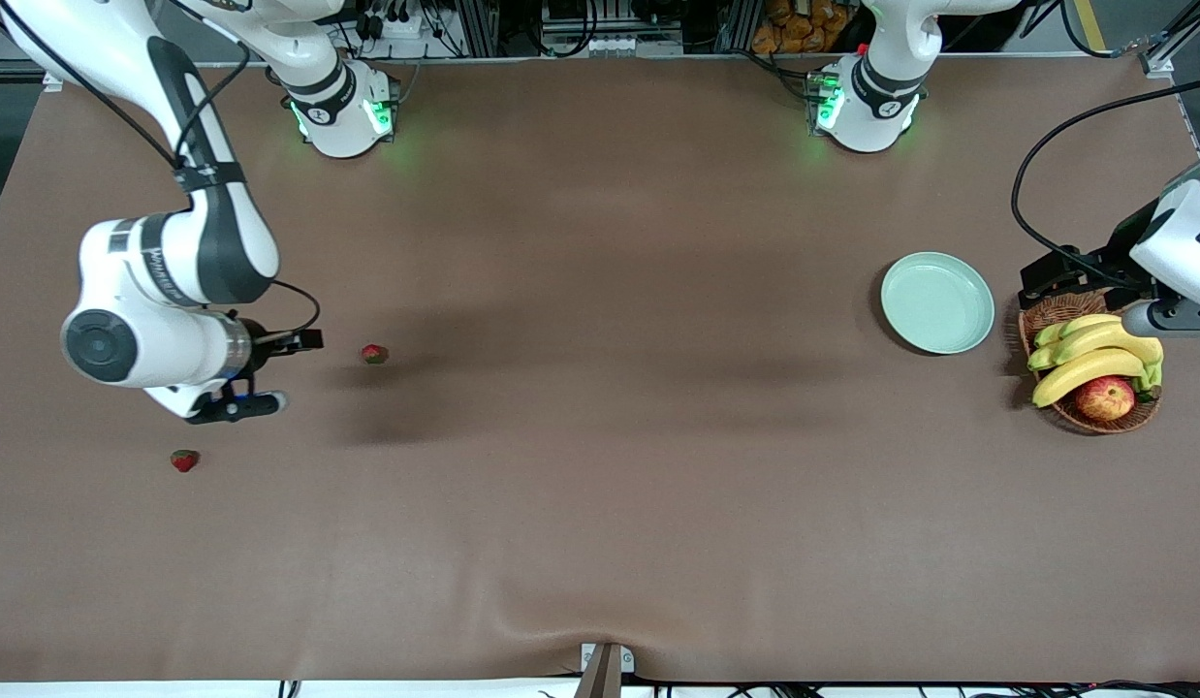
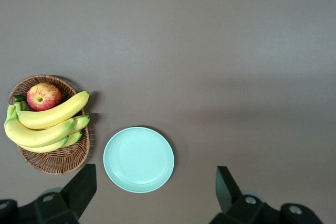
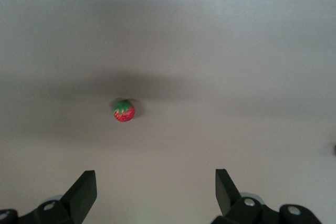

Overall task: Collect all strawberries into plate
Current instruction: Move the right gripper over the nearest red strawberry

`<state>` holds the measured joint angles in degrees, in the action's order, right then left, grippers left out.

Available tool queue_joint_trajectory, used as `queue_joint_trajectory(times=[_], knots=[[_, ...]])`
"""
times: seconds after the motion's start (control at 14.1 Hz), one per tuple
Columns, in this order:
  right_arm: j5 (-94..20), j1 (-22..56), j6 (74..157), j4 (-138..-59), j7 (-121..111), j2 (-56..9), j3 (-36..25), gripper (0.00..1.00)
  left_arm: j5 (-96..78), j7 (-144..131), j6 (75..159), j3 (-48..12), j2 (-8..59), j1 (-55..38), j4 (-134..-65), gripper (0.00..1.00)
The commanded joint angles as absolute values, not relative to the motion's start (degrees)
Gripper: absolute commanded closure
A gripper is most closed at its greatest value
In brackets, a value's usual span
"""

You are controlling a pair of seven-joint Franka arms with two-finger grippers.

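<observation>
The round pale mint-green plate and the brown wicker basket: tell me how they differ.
The round pale mint-green plate is smooth, shallow and holds nothing; the brown wicker basket is woven and filled with yellow bananas and a red-yellow apple. The plate lies farther from the front camera than the basket. Both are round, similarly wide, and sit side by side at the left arm's end.

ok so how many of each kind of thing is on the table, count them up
strawberries: 2 in view
plate: 1
basket: 1
bananas: 1 bunch, in the basket
apple: 1, in the basket
total: 6, counting the bunch as one
</observation>
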<state>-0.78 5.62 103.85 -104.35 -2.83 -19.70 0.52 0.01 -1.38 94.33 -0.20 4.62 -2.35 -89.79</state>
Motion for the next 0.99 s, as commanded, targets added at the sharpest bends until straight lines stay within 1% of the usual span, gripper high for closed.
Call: queue_joint_trajectory(times=[0.0, 0.07, 0.28, 0.57, 0.92], knots=[[-1.23, 8.17, 107.74, -109.59, -2.99, -16.96, 0.35, 0.00, -0.09, -1.76, 93.96, -0.26, 4.83, -2.20, -89.30, 0.00], [-1.23, 8.35, 110.36, -111.17, -2.99, -17.14, 0.35, 0.00, -0.35, -1.76, 93.96, -0.26, 4.83, -2.11, -89.38, 0.00], [-1.23, 10.10, 121.87, -118.28, -2.99, -17.23, 0.35, 0.00, -0.62, -2.02, 93.96, -0.26, 5.10, -2.55, -89.30, 0.00], [-1.23, 12.21, 132.96, -123.30, -2.90, -18.72, 0.35, 0.00, -0.62, -1.93, 94.04, -0.26, 5.19, -2.46, -89.47, 0.00], [-1.23, 13.36, 134.30, -125.33, -2.99, -21.17, 0.35, 0.00, -0.62, -2.46, 93.96, -0.26, 5.36, -2.55, -89.47, 0.00]])
